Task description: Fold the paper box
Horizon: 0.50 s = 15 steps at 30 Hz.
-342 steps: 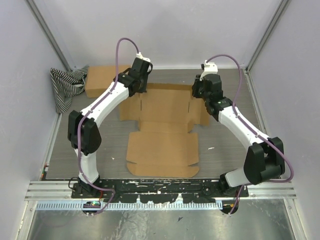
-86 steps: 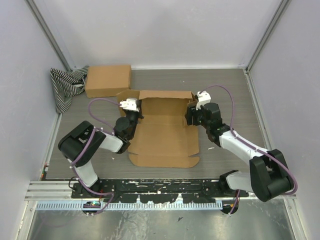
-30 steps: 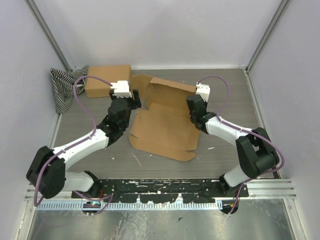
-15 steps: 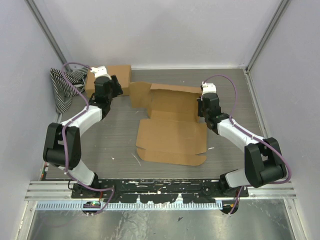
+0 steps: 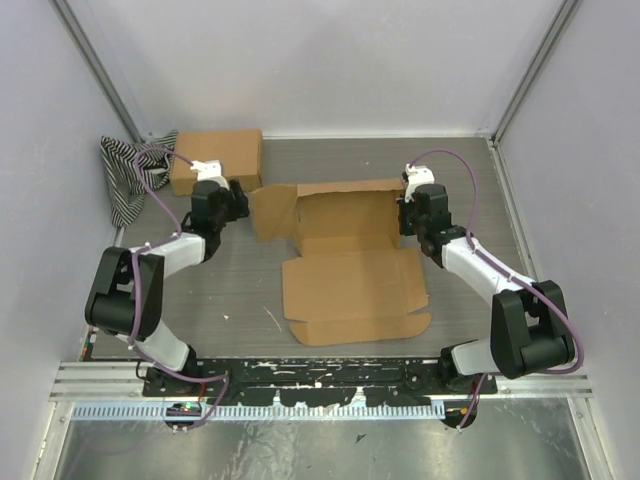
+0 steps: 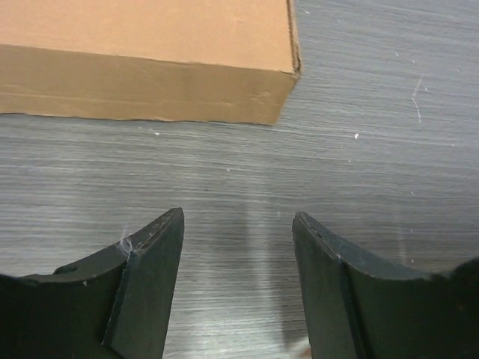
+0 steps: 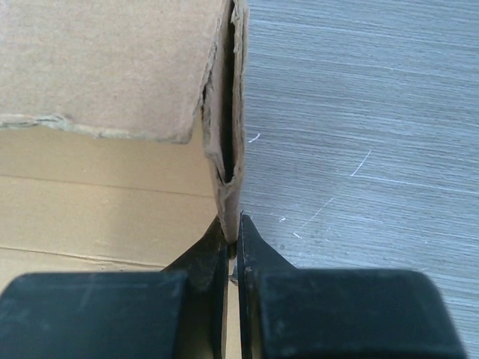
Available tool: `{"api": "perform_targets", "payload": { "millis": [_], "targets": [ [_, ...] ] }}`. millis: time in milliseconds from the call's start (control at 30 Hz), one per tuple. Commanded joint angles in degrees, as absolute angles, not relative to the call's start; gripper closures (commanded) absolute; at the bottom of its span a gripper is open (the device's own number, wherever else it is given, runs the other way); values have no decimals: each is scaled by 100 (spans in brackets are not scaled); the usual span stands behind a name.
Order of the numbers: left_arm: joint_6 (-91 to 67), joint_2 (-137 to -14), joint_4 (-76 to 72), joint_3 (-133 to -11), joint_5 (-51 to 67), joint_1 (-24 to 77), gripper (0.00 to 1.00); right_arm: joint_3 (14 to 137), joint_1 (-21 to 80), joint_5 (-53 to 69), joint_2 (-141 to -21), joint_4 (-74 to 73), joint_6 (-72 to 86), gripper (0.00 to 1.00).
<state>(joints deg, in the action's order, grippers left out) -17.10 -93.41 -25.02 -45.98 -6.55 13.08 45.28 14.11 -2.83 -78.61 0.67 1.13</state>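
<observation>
The paper box (image 5: pixel 355 290) lies in the middle of the table (image 5: pixel 200 290), its long axis running near to far, with the lid panel flat toward the arms and the back wall raised. Its right flap (image 7: pixel 228 112) stands doubled, and the right gripper (image 7: pixel 232 224) pinches it, jaws almost closed. The left flap (image 5: pixel 272 210) splays outward, just beside the left gripper (image 6: pixel 236 224). That gripper's jaws gape empty and seem aimed at the spare box (image 6: pixel 150 67) instead.
</observation>
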Motion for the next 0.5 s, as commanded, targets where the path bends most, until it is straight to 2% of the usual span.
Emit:
{"api": "perform_targets", "payload": {
  "millis": [0, 67, 167, 333, 467],
  "targets": [
    [-1653, -8874, -3048, -4407, -1029, 1035, 33, 4711, 1285, -187, -7631, 114, 40, 99],
    [-1794, -8921, -2959, -4484, -906, 832, 33, 4714, 1255, -153, -7623, 107, 42, 99],
    [-2190, -9292, -3152, -4687, 183, 548, 35, 4709, 1247, -27, -7612, 117, 53, 99],
    [-2848, -9908, -4471, -4547, 2054, 510, 41, 4719, 1217, 106, -7594, 127, 70, 99],
    [-3165, -10151, -5195, -4365, 2924, 518, 44, 4749, 1161, 189, -7602, 141, 109, 99]
  ]
}}
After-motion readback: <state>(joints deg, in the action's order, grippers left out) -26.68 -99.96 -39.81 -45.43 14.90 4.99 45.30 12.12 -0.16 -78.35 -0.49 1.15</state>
